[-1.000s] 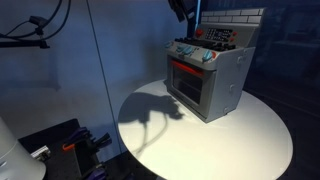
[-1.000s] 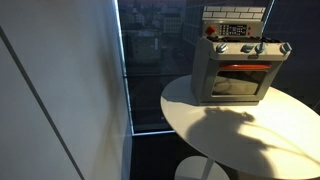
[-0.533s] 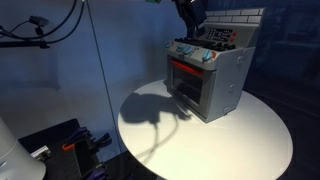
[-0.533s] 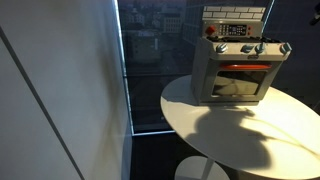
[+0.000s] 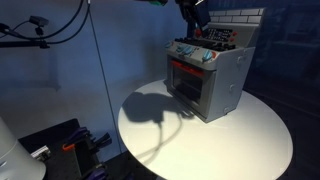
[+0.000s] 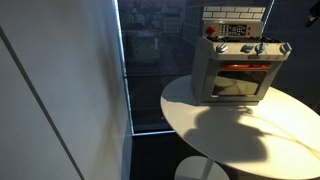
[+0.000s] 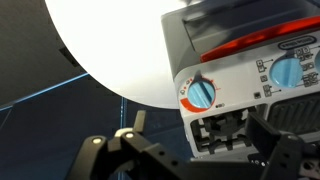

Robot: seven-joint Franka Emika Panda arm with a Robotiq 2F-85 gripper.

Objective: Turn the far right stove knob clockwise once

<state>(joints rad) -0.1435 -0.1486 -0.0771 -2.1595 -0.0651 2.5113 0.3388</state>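
The gripper (image 7: 195, 140) is held wide open and empty above the stove (image 5: 215, 80). The far right knob (image 6: 284, 47) is seen untouched, ending the front row. The stove is set on a round white table (image 6: 215, 125).

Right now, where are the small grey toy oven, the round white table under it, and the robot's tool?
small grey toy oven (image 6: 240, 80): an exterior view, on its grey-framed door window.
round white table (image 5: 240, 140): an exterior view, on the bare top.
tool (image 7: 197, 138): wrist view, midway between its open fingertips.
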